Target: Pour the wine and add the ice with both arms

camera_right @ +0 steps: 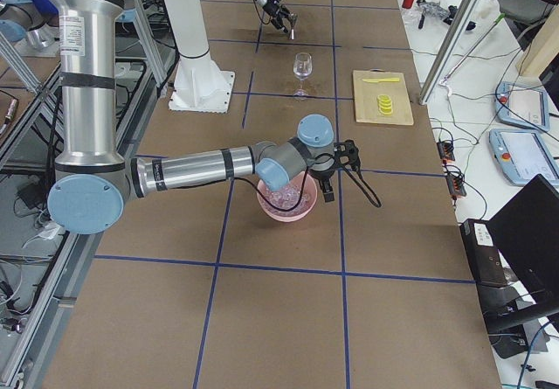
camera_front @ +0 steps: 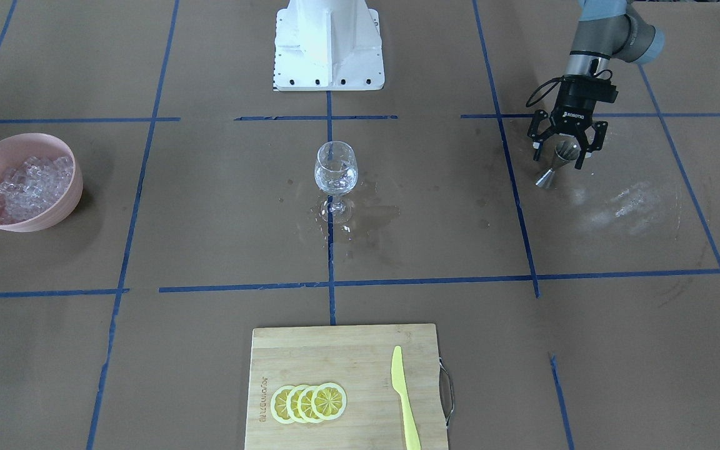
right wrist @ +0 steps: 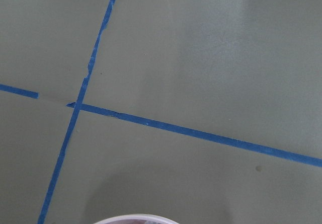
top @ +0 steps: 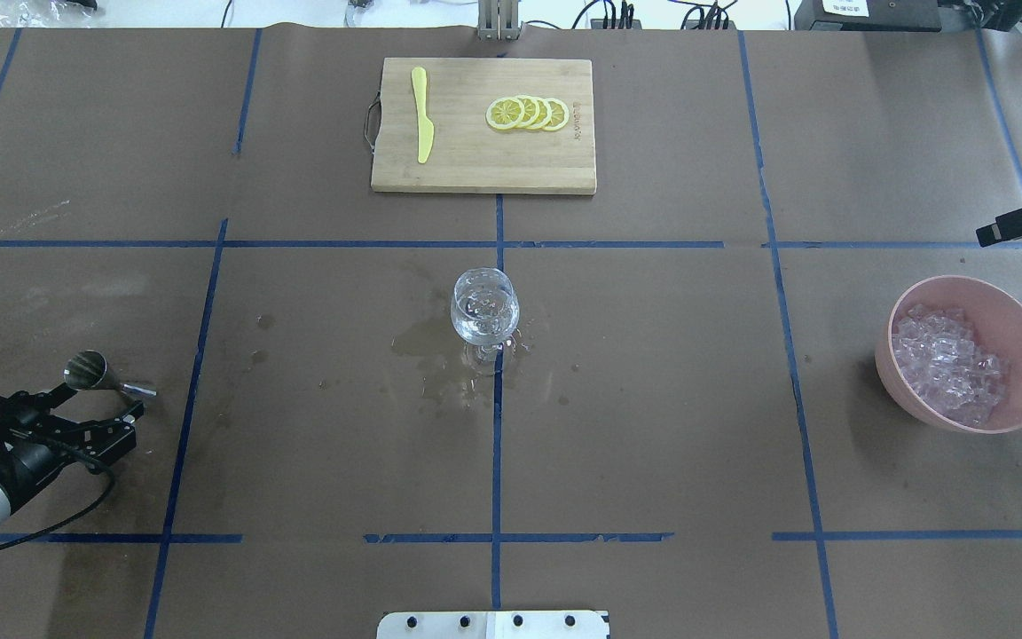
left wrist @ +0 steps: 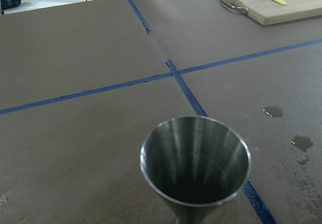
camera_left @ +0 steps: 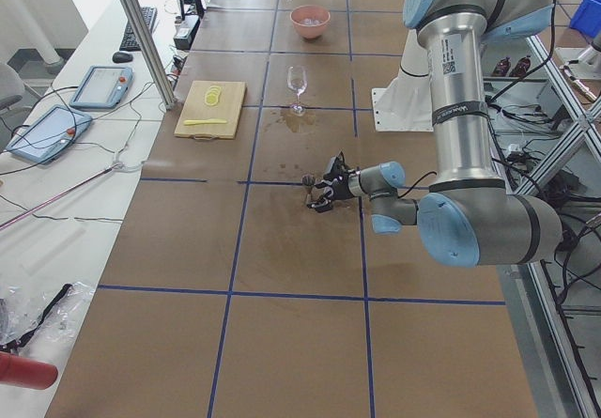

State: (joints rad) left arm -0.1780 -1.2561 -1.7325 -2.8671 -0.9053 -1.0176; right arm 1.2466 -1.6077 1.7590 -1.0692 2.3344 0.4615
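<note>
A clear wine glass (camera_front: 335, 169) stands upright at the table's centre with a small amount of clear wine in its bowl; it also shows in the overhead view (top: 484, 306). A pink bowl (camera_front: 54, 215) holds many small clear ice cubes (camera_front: 32, 181). My left gripper (camera_front: 560, 159) is open, its fingers either side of an upright steel jigger (camera_front: 554, 169). The jigger (left wrist: 195, 158) looks empty in the left wrist view. My right gripper (top: 1021, 222) hovers just beyond the bowl (top: 1017, 328). Only a black part of it shows in the front and overhead views, but it is open.
Wet patches (camera_front: 366, 219) lie around the glass's base. A wooden cutting board (camera_front: 341, 350) with lemon slices (camera_front: 309, 402) and a yellow knife (camera_front: 405, 400) sits at the operators' side. The white pedestal (camera_front: 329, 44) stands behind the glass. Blue tape lines grid the brown table.
</note>
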